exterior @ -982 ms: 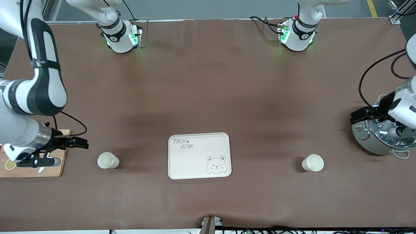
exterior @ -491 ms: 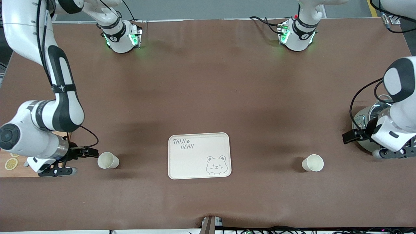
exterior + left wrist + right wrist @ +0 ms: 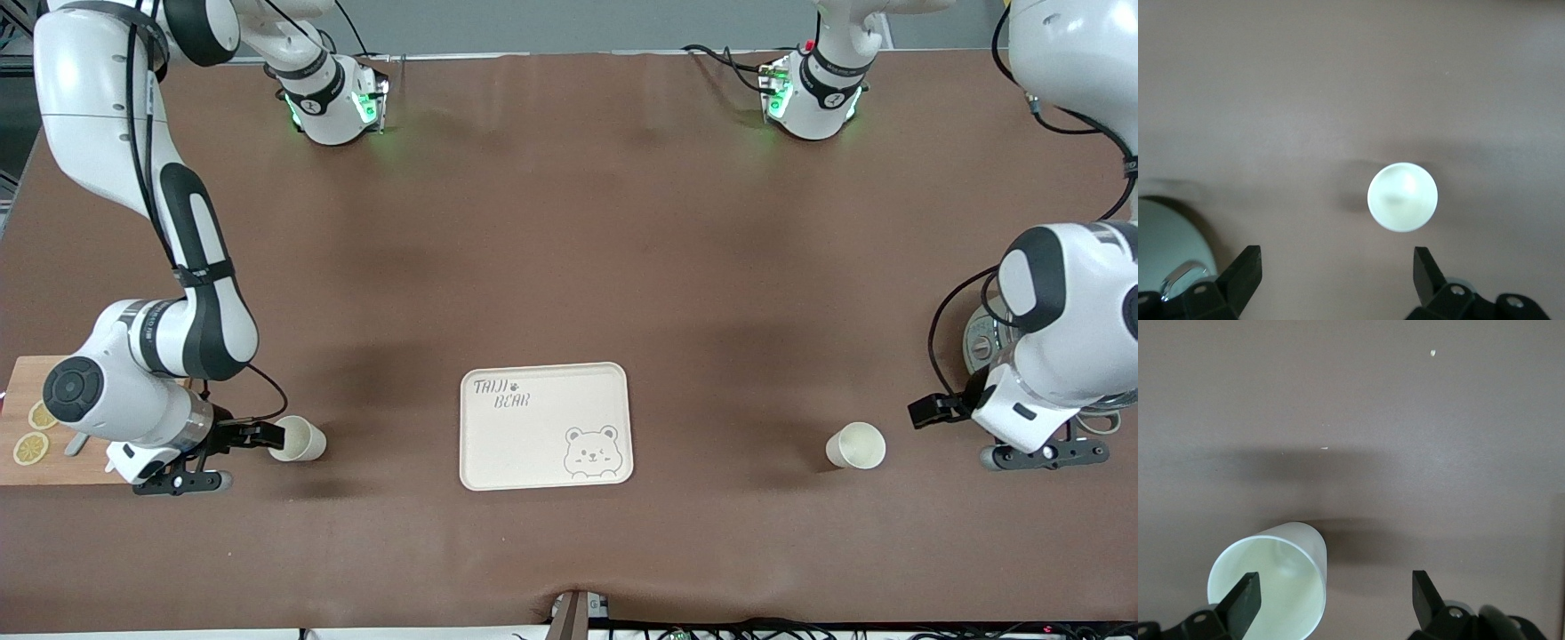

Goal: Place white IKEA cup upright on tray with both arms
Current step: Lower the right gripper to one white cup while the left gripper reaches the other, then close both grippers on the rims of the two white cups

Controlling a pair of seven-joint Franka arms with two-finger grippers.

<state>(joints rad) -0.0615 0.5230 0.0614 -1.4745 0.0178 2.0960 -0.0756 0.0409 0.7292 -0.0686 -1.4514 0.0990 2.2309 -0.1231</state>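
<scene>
This is a robotics lab bench set up as a mock kitchen. Two white jointed arms are bolted at their bases (image 3: 333, 102) to one edge of a tabletop (image 3: 569, 222) covered with a plain brown mat, green status lights glowing on them, with loose black cables along the edges. Beside the tabletop runs a grey floor with a yellow line. Around a cream tray (image 3: 545, 427) at the middle sit kitchen props: a wooden cutting board (image 3: 18, 444) with lemon slices at the right arm's end, a metal pot (image 3: 982, 342) at the left arm's end.
</scene>
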